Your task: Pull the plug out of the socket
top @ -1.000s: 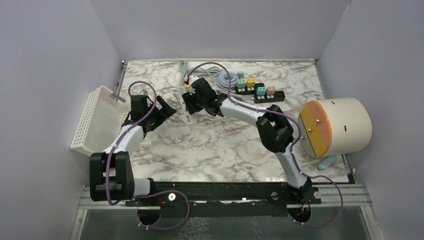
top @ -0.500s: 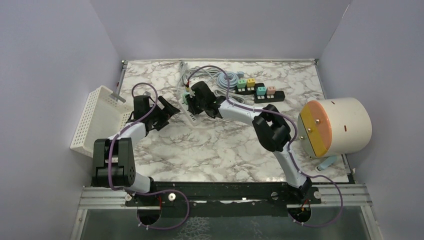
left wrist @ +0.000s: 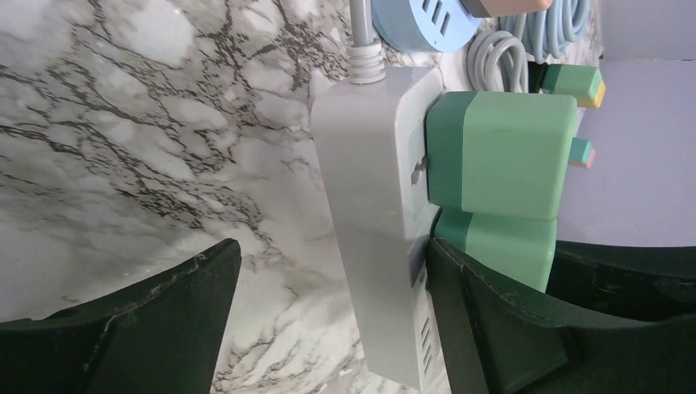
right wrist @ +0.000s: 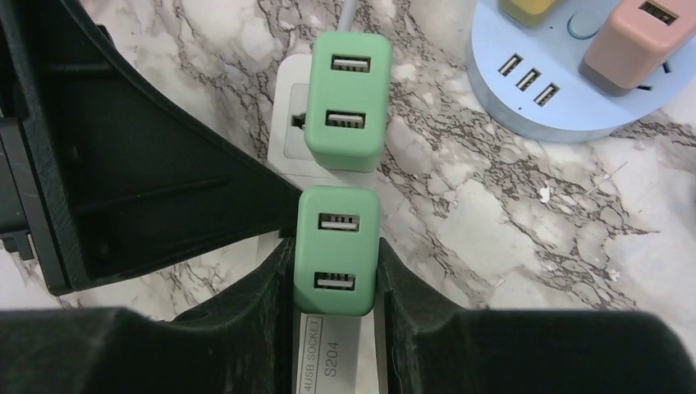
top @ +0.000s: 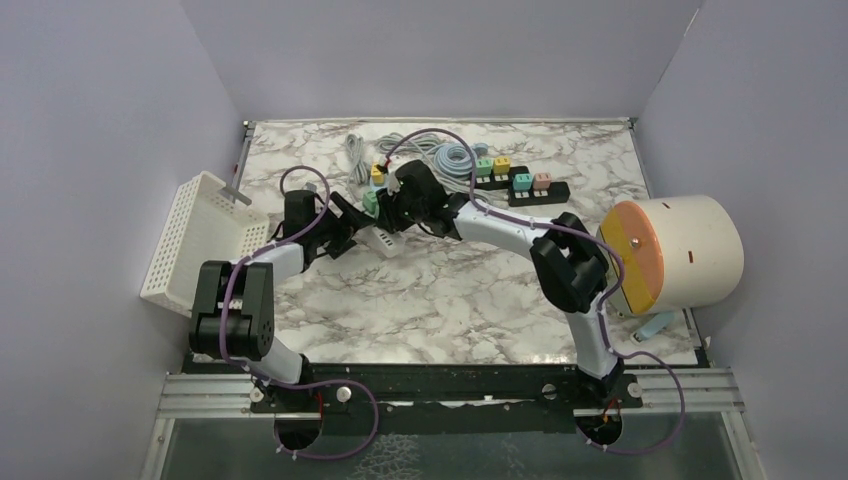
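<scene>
the right hand point(right wrist: 335, 261) is closed on the near green plug point(right wrist: 336, 238), with one finger on each flat side. i think this grip lets the pull go straight out of the white socket strip point(right wrist: 328, 373). the plug looks fully seated in the strip, which lies near the middle of the worktop point(right wrist: 492, 246). the left hand point(left wrist: 328, 258) stands wide around the same strip, with a gap at one side. i judge it is there to keep the strip down. just beyond, a second green plug point(right wrist: 347, 98) sits in the same strip. farther away is a round blue socket point(right wrist: 558, 98) with a pink plug point(right wrist: 632, 41).
</scene>
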Robot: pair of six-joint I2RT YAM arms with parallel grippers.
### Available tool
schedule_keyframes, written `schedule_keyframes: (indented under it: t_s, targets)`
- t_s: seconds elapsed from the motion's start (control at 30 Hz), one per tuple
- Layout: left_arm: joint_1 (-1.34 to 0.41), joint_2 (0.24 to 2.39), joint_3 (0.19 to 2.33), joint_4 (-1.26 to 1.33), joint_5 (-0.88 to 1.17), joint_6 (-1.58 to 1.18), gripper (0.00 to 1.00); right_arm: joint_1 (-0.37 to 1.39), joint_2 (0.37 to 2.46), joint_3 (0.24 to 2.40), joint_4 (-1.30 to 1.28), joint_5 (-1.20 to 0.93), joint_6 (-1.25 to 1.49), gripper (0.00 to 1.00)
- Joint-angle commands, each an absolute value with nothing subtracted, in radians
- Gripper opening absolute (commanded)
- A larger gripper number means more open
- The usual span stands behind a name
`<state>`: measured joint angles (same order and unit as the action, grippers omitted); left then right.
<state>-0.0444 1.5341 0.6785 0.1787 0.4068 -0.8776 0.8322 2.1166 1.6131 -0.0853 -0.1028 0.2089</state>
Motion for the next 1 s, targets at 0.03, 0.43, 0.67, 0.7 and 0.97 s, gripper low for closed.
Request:
schedule_keyframes:
  t_s: [0.03, 0.43, 0.67, 0.7, 0.97]
  targets:
    - [-0.076, 1.558, 0.673, 0.276, 0.393, -0.94, 0.81, 0.839, 2.034, 1.6, -0.006, -0.181, 0.251, 0.01]
    - [-0.09, 1.514, 0.589, 0.413, 0.315, -1.071, 0.0, 0.838, 1.958, 1.562, -0.001, -0.264, 0.279, 0.01]
    - [-0.09, 1.512, 0.61, 0.331, 0.255, -1.029, 0.0, 0.805, 1.856, 1.563, -0.011, -0.357, 0.306, 0.01]
    - [-0.09, 1.514, 0.613, 0.317, 0.246, -1.02, 0.0, 0.784, 1.838, 1.557, 0.0, -0.403, 0.331, 0.01]
    - [-0.09, 1.505, 0.636, 0.234, 0.182, -0.961, 0.0, 0.696, 1.752, 1.557, -0.059, -0.489, 0.358, 0.01]
